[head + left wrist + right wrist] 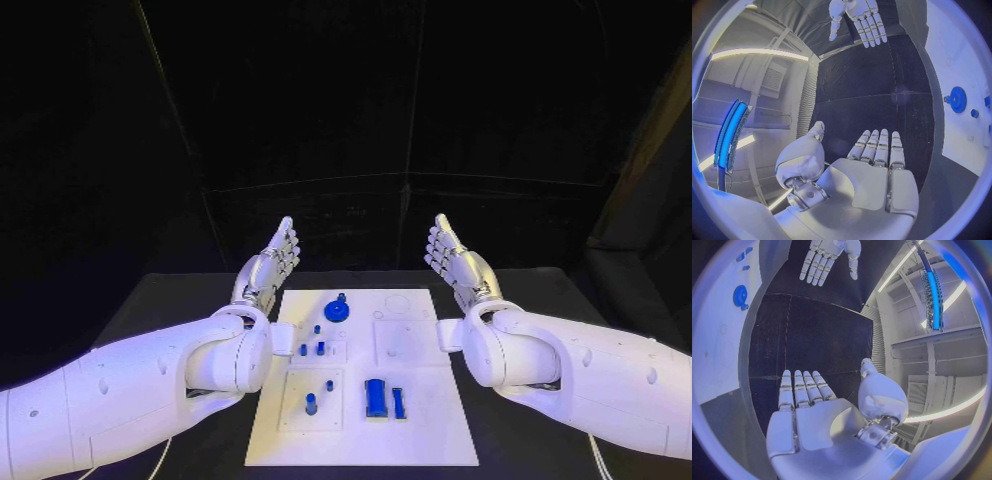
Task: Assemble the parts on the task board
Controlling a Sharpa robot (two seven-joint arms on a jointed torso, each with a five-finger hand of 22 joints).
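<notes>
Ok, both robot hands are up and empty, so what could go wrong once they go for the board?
Small blue pegs stand close together, so reaching for one could knock another. The blue gear lies at the task board's far end, between the left robot hand and right robot hand, so the two might collide there.

1. The left arm [159, 375] is covering the task board [433, 440] along its left edge in the head view.
2. The small blue parts [310, 348] beside that arm are showing too small to tell their shapes.
3. The task board is being cut off by the rim in both wrist views, with only a strip showing.
</notes>
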